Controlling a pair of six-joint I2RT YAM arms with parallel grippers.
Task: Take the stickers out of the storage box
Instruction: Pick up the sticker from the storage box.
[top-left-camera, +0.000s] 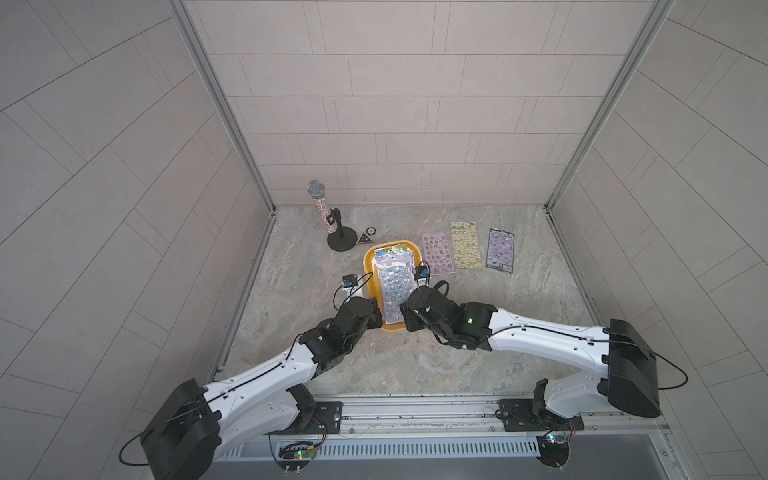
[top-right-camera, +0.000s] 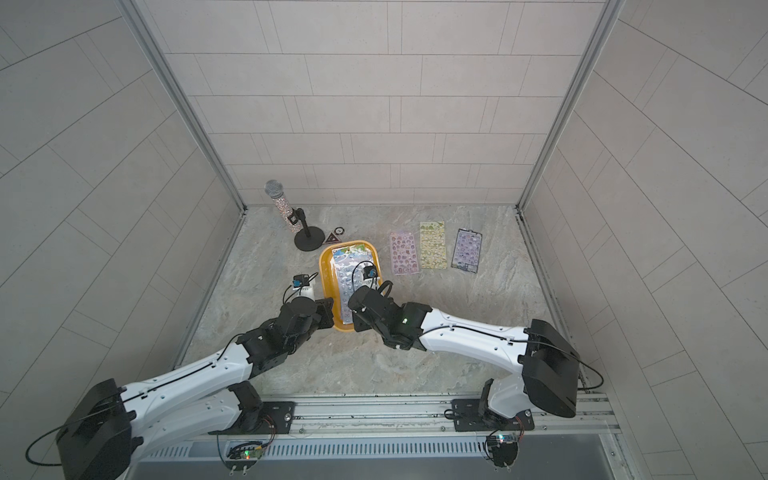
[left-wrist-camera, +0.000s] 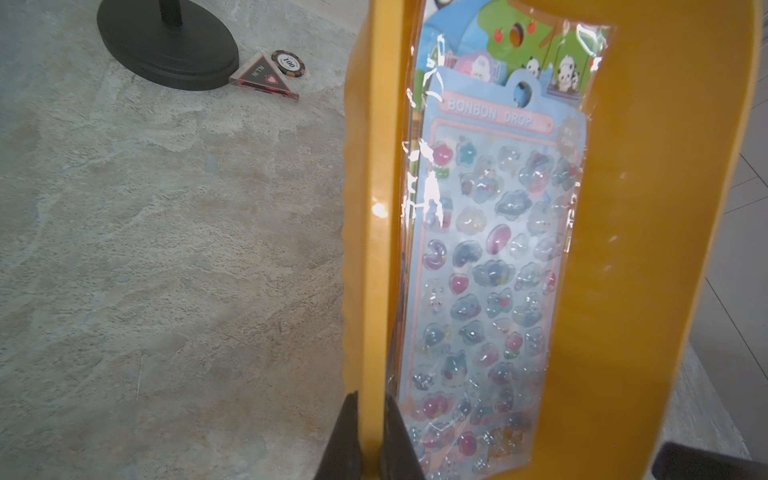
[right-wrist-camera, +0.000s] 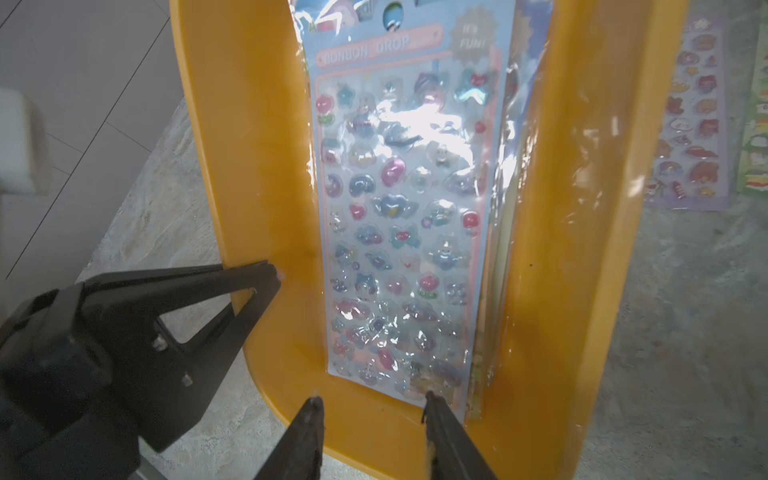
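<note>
Our left tool (left-wrist-camera: 371, 419) clamps the box (left-wrist-camera: 648, 249) by its rim; our right tool (right-wrist-camera: 371, 401) stands parted at the near end of the stickers (right-wrist-camera: 399, 216) stacked inside. Three more sheets (top-left-camera: 466, 245) lie on the tabletop (top-left-camera: 457, 353) beside it.

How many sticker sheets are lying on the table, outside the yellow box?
3, in a row beside the storage box: pink sheet nearest, yellow sheet in the middle, purple sheet farthest. Others may be hidden.
</note>
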